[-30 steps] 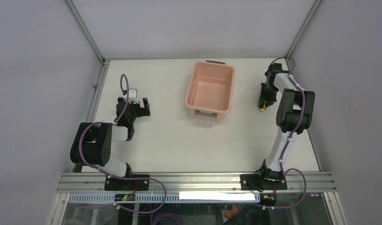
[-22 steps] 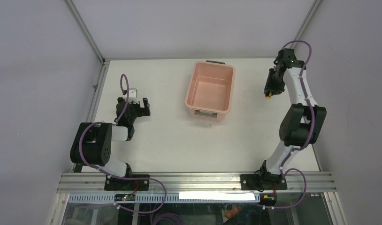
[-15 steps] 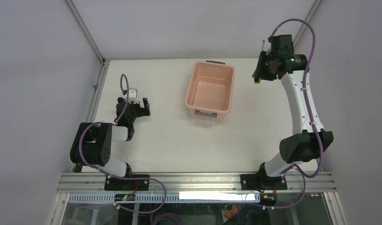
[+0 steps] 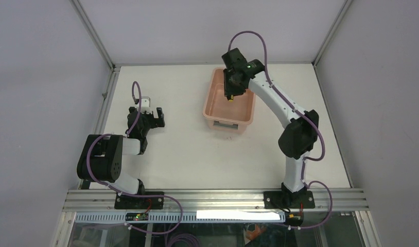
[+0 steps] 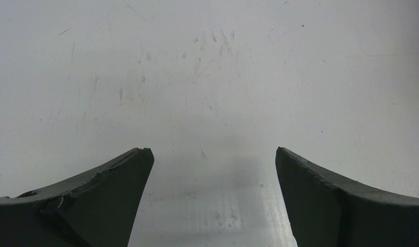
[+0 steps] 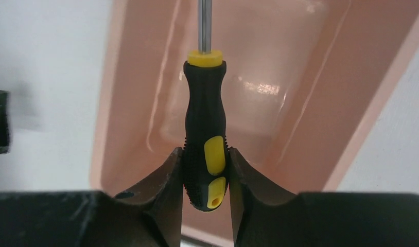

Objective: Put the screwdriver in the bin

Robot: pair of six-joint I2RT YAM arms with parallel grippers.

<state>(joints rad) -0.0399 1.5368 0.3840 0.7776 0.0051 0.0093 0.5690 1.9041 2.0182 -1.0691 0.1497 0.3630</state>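
The pale pink bin [image 4: 212, 110] stands at the back middle of the table. My right gripper [image 4: 230, 93] hangs over its far half, shut on the screwdriver [image 6: 205, 128], whose black and yellow handle is pinched between both fingers. The thin metal shaft runs off the top of the right wrist view, above the bin's floor [image 6: 248, 103]. In the top view only a yellow speck of the screwdriver [image 4: 230, 98] shows under the wrist. My left gripper [image 4: 152, 116] rests at the left of the table, open, nothing between its fingers [image 5: 109, 195].
A dark grey handle [image 4: 237, 68] sits on the bin's far short end. Metal frame posts [image 4: 94, 33] rise at the table's back corners, and a rail [image 4: 212, 198] runs along the near edge.
My right arm has risen from the table's right side and swung left with the screwdriver, ending above the bin. The left arm has not moved.
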